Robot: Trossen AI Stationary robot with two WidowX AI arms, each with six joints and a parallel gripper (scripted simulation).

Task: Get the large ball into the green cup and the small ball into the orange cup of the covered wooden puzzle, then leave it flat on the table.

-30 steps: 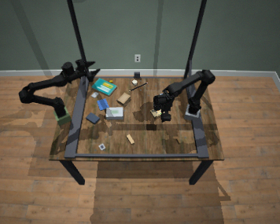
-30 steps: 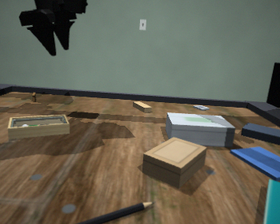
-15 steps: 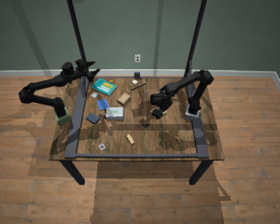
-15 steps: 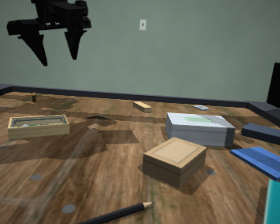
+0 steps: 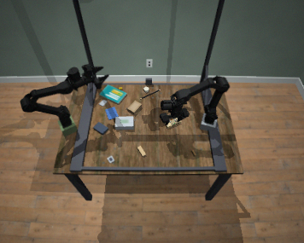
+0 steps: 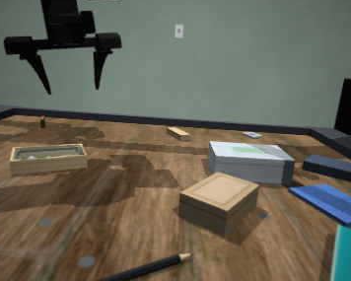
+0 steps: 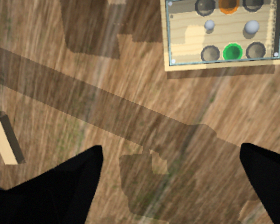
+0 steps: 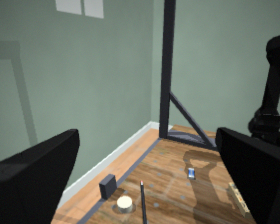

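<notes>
The covered wooden puzzle (image 5: 173,121) lies flat on the table; it also shows in the exterior view (image 6: 47,158). In the left wrist view the puzzle (image 7: 222,32) is at the top right, with a green cup (image 7: 233,51), an orange cup (image 7: 228,5), a small ball and a larger ball loose between them. My left gripper (image 5: 172,112) hangs open and empty above the table beside the puzzle (image 6: 67,65) (image 7: 172,180). My right gripper (image 5: 102,78) is open and empty, raised at the table's far corner, facing the wall (image 8: 150,170).
A teal book (image 5: 113,94), a tan box (image 6: 219,201), a grey box (image 6: 249,161), blue flat pieces (image 6: 328,200), a pencil (image 6: 146,266) and a small wooden block (image 5: 141,150) lie on the table. Dark frame rails and two upright posts (image 5: 213,31) border it.
</notes>
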